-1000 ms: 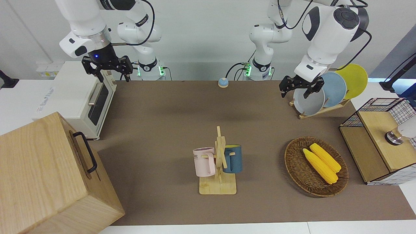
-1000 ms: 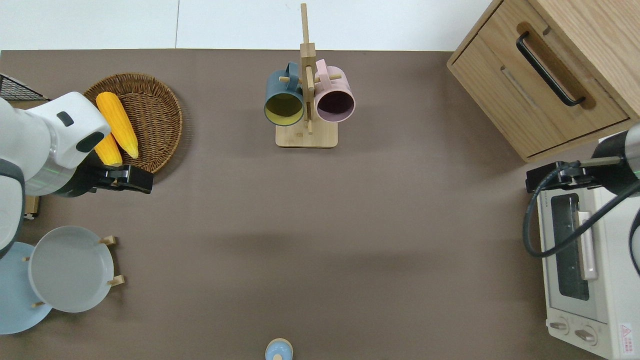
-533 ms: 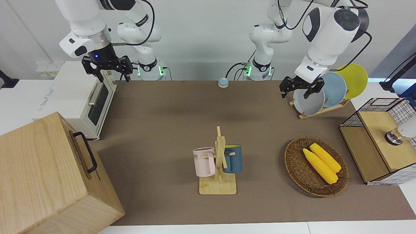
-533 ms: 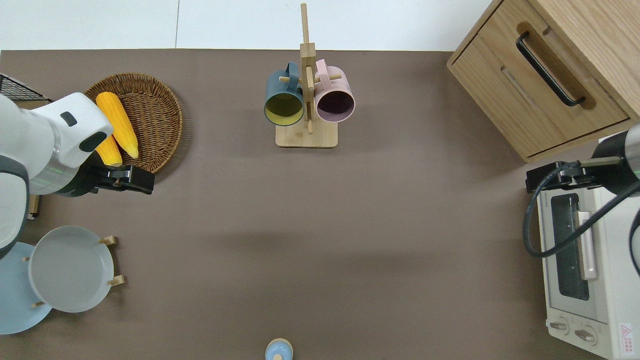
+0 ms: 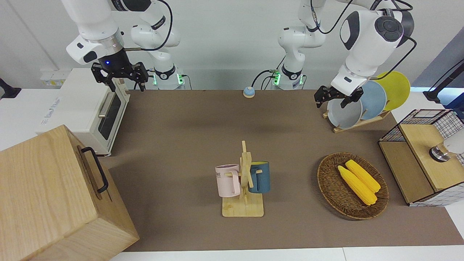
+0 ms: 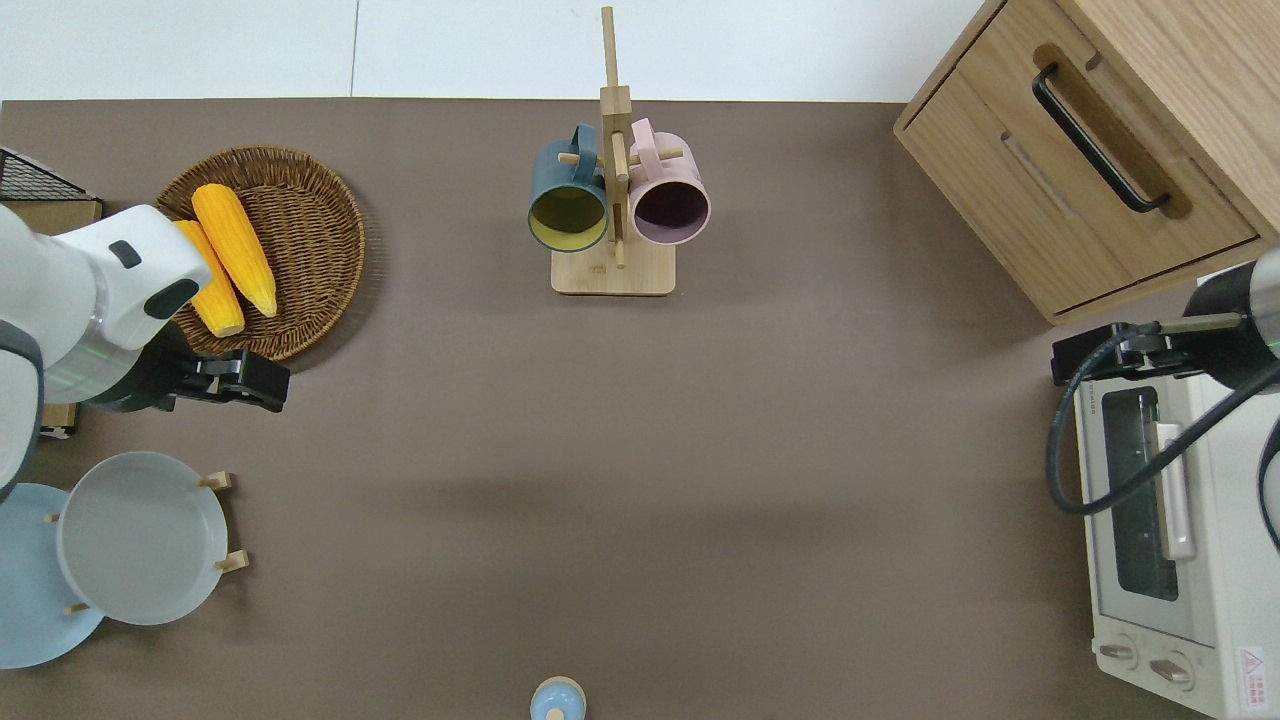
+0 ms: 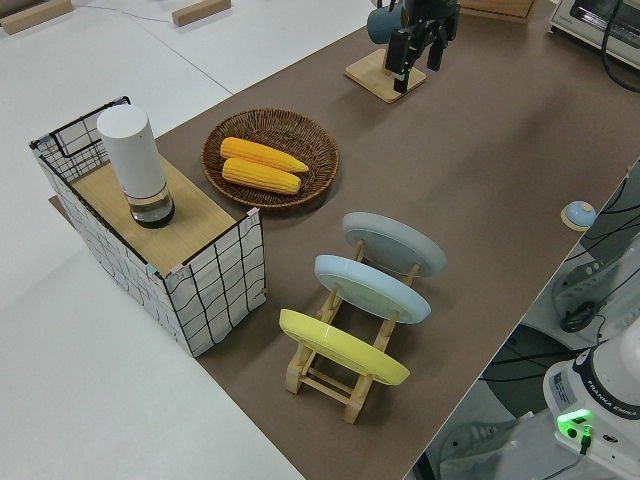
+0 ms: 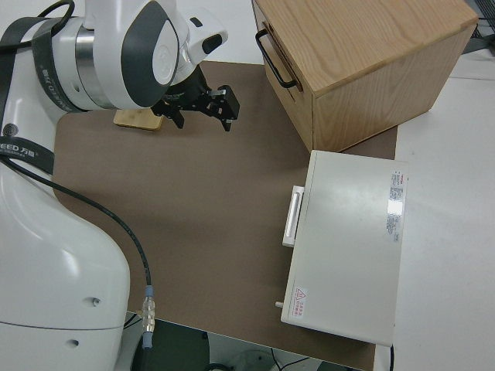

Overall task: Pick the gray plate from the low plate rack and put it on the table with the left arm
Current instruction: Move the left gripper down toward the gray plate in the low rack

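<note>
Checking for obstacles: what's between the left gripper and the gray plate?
Nothing. In the overhead view only bare table separates the left gripper from the gray plate in its rack.

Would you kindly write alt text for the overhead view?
The left gripper hovers open over bare table between the corn basket and the gray plate, which stands in the low plate rack. The right arm is parked.
</note>
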{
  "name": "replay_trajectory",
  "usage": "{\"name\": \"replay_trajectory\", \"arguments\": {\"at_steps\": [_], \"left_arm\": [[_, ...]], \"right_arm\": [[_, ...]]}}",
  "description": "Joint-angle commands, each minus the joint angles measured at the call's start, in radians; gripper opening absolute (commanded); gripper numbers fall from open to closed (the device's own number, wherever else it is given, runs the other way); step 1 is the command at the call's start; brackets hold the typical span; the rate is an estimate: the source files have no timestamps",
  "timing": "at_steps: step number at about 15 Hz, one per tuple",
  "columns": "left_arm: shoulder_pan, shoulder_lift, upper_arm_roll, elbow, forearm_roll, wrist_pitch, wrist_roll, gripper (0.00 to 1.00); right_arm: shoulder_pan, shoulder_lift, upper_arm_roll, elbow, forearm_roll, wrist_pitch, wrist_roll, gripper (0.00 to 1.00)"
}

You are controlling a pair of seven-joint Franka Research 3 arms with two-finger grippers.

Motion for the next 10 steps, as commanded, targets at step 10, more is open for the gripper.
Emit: {"name": "replay_trajectory", "arguments": {"at_steps": [10], "left_arm": [[0.243, -0.216, 0.004, -0.216, 0.051, -0.008, 0.284, 1.0]], "right_arm": [[0.007, 0.0, -0.006, 0.006, 0.003, -0.001, 0.004, 0.983]]}}
